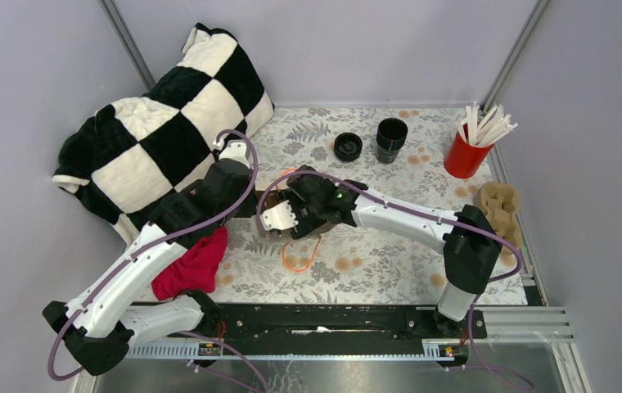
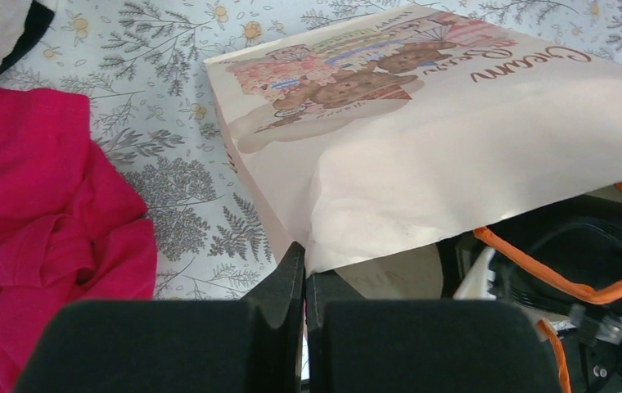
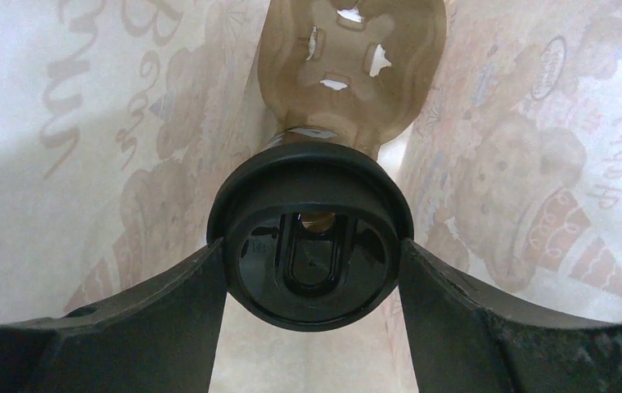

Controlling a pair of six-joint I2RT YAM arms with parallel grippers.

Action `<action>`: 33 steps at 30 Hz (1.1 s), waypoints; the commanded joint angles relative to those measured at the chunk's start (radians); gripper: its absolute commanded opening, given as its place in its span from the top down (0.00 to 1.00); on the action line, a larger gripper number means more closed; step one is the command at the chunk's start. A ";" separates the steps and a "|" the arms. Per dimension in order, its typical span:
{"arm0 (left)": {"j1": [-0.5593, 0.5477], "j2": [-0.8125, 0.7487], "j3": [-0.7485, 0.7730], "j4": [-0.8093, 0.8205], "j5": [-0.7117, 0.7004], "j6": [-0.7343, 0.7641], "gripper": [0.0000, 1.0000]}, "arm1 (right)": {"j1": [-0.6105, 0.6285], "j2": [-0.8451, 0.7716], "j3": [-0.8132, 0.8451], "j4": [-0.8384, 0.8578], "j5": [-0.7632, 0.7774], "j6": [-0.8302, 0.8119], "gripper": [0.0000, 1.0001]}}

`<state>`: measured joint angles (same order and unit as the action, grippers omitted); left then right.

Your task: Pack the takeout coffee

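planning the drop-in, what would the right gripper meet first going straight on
Probably the brown cup carrier deep in the bag; the takeout coffee held in the right gripper would touch it first, though depth is unclear.

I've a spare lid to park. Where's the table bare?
Bare floral tablecloth lies near the front, between the printed paper bag's orange handle and the right arm's base. A smaller patch lies at the back, between the checkered blanket and the stack of black lids. Mid-table is crowded: arms and bag.

Takeout coffee (image 3: 312, 246): body behind lid
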<state>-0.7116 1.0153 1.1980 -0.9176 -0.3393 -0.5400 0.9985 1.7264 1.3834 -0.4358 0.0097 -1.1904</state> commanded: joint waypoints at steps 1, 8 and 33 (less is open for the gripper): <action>-0.005 -0.028 -0.024 0.051 0.060 0.026 1.00 | -0.001 0.019 0.033 0.025 0.034 -0.039 0.72; -0.005 -0.059 -0.055 0.070 0.109 0.032 1.00 | -0.012 -0.027 -0.047 0.153 0.115 -0.055 0.73; -0.005 -0.063 -0.053 0.053 0.154 0.061 1.00 | -0.057 -0.019 -0.090 0.249 0.086 -0.041 0.73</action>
<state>-0.7124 0.9501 1.1210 -0.8635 -0.2058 -0.4931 0.9512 1.6974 1.2961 -0.2676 0.1112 -1.2270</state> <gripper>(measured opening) 0.005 0.764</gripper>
